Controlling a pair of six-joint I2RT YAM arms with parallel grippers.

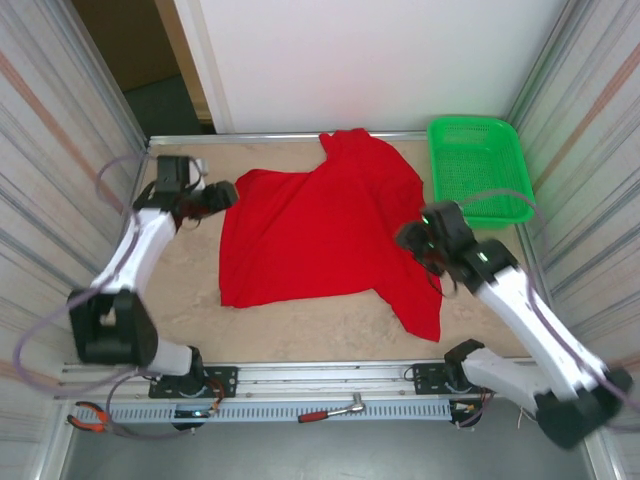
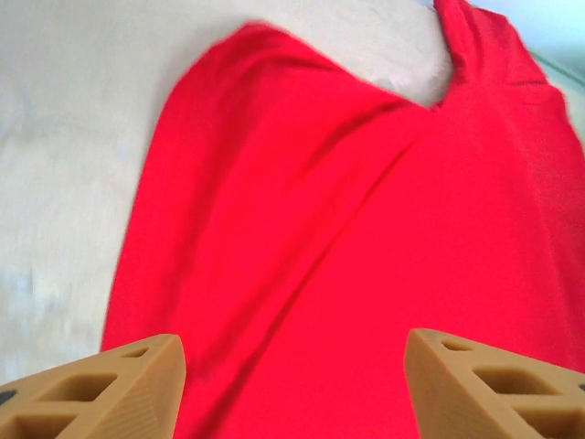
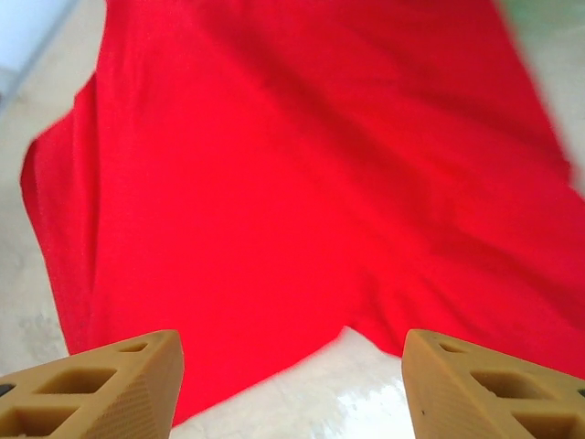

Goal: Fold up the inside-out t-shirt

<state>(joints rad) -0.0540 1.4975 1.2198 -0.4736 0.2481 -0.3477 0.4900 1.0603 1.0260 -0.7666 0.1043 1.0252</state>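
Observation:
The inside-out t-shirt (image 1: 320, 225) lies spread and rumpled on the beige table (image 1: 300, 330), one end reaching the back edge and a flap pointing toward the front right. My left gripper (image 1: 226, 195) hovers at the shirt's upper left corner. In its wrist view the jaws stand open (image 2: 292, 393) over creased red cloth (image 2: 366, 229), tan fingers (image 2: 110, 389) wide apart and holding nothing. My right gripper (image 1: 410, 238) hangs over the shirt's right side. It is open (image 3: 292, 393) above a notch in the shirt's (image 3: 302, 165) edge, with bare table between the fingers (image 3: 494, 389).
A green mesh basket (image 1: 478, 165) stands at the back right corner. Striped walls close in both sides and a metal rail runs along the front. Pliers (image 1: 90, 418) and a red-handled tool (image 1: 330, 411) lie below the rail.

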